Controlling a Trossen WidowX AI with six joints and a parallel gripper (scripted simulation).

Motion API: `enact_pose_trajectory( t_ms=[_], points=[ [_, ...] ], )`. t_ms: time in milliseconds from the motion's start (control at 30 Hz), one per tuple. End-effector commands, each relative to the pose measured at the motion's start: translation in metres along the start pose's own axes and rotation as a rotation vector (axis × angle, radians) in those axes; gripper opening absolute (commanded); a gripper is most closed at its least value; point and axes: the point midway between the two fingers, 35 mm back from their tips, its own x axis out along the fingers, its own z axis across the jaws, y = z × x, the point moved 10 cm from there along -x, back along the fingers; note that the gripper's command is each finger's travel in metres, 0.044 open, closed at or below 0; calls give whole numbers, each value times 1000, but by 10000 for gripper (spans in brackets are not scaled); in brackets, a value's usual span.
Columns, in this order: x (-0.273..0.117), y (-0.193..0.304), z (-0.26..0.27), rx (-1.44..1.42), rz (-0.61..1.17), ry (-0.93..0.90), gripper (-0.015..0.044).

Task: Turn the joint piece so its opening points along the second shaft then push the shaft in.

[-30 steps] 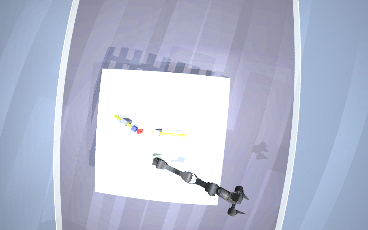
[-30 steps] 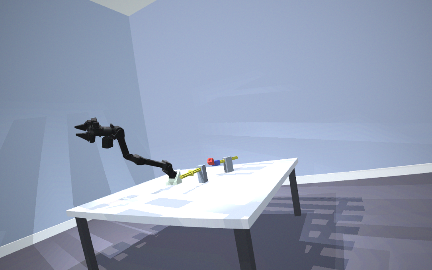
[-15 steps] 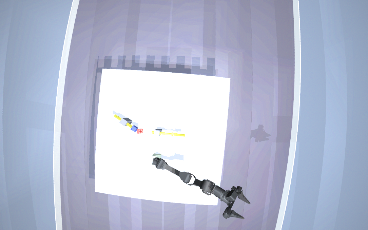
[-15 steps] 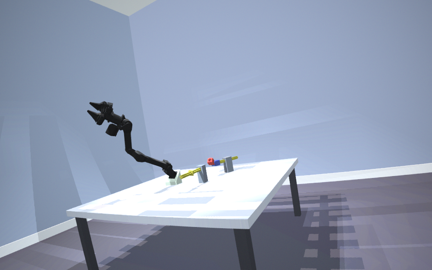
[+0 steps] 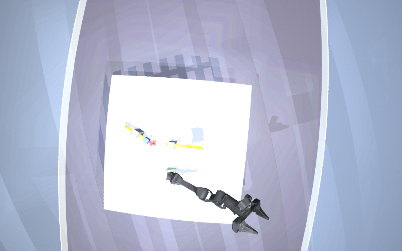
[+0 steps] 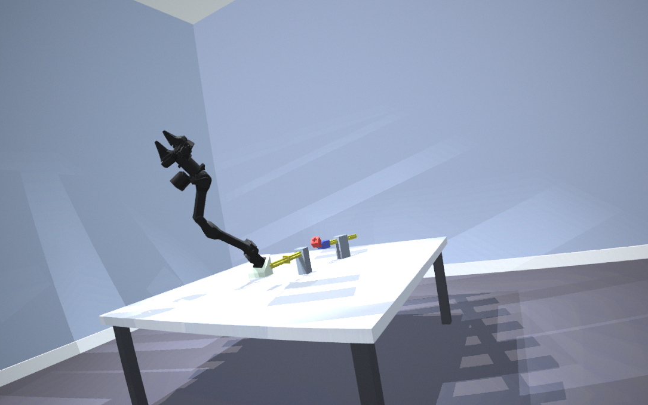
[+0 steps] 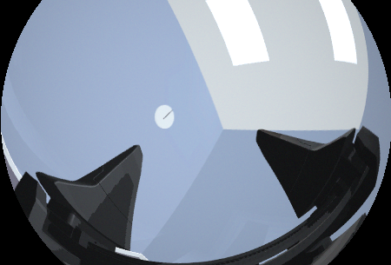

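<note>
White surface (image 5: 140, 102) (image 6: 245, 324), blue walls around. Landmark: near block (image 5: 172, 144) (image 6: 303, 261). Yellow shaft (image 5: 194, 147) (image 6: 279, 262) runs through it. Beyond it: red joint piece (image 5: 152, 143) (image 6: 315, 242), apart from that shaft, on blue piece (image 5: 146, 140) (image 6: 325, 244). Hand (image 5: 263, 226) (image 6: 159, 137) (image 7: 200, 143) released, fingers wide, well away from block, holding nothing.

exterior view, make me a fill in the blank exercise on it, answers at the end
1. The joint piece's end cube is coloured ____.
2. The cube beside it, nearer the block, is coloured ____.
3. Both shafts are coloured ____.
4. Between the fingers of the claw there is ____.

Missing words: red; blue; yellow; nothing
</note>
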Motion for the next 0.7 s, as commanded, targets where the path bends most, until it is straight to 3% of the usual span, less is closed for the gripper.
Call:
enact_pose_trajectory(
  t_ms=[0, 667],
  points=[
    [-6, -21, -11, -50, -75, 57, 440],
    [-60, -132, -46, -267, -476, 380, 440]
  ],
)
